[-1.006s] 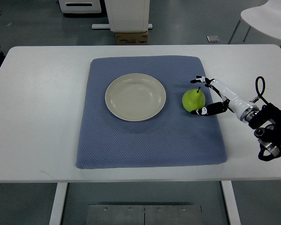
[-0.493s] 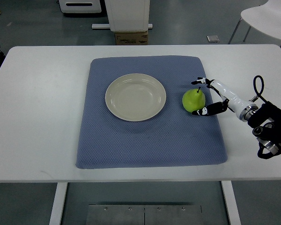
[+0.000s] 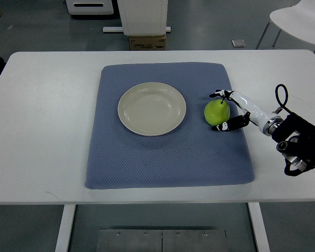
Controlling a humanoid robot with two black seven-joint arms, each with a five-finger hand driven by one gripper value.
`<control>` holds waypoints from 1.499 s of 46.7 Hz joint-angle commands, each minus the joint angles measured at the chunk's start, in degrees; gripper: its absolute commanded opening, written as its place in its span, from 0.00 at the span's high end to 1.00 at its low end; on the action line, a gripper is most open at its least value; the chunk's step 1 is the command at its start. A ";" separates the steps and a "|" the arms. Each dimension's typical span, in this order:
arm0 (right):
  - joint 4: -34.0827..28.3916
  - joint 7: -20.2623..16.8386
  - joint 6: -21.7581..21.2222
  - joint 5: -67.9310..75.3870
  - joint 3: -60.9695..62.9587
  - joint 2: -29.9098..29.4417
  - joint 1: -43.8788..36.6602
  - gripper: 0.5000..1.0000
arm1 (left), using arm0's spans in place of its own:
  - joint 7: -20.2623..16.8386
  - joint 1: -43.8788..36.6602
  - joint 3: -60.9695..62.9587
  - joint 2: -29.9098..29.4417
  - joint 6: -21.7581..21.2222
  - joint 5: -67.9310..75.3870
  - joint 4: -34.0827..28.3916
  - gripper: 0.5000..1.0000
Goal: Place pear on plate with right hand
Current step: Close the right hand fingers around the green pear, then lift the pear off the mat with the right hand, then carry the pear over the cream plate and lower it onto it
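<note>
A green pear (image 3: 215, 112) stands on the blue mat (image 3: 168, 157), just right of the empty cream plate (image 3: 152, 108). My right hand (image 3: 217, 111) reaches in from the right edge, its fingers spread around the pear. One black-tipped finger (image 3: 219, 94) lies by the pear's far side near the stem, another (image 3: 223, 126) by its near side. Both sit at the pear's edge; the pear still rests on the mat. The left arm is out of view.
The mat lies on a white table (image 3: 47, 131). The right arm's dark wrist and cables (image 3: 299, 147) hang over the table's right part. A white chair (image 3: 299, 21) and a cardboard box (image 3: 147, 41) stand beyond the far edge.
My right hand has slid left, further around the pear, and its fingers have narrowed slightly toward it. The pear and plate have not moved.
</note>
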State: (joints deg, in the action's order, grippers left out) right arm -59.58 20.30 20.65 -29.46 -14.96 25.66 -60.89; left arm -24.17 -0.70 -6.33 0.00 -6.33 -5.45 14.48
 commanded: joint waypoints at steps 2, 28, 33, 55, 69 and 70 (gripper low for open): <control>0.16 0.00 -0.08 0.01 -0.60 -0.26 -0.28 0.49 | 0.00 0.00 0.00 0.00 0.00 0.00 0.02 0.00; 0.60 0.62 -0.17 3.53 -2.79 -0.34 -2.39 1.00 | 0.00 0.00 0.00 0.00 0.00 0.00 0.03 0.00; 1.92 0.79 -0.35 3.62 -2.44 -0.26 -2.83 1.00 | 0.00 0.00 0.00 0.00 0.00 0.00 0.03 0.00; 6.23 3.08 -6.94 6.34 -2.27 4.05 -8.02 1.00 | 0.00 0.00 0.00 0.00 0.00 0.00 0.02 0.00; 5.79 2.55 -7.12 7.05 -0.95 -1.57 -8.98 1.00 | 0.00 0.00 0.00 0.00 0.00 0.00 0.03 0.00; 5.79 2.55 -7.12 7.05 -0.95 -2.27 -9.16 1.00 | 0.00 0.00 0.00 0.00 0.00 0.00 0.03 0.00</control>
State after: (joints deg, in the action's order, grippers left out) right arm -53.90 22.85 13.57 -22.43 -15.91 25.25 -69.53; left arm -24.17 -0.71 -6.32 0.00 -6.33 -5.45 14.47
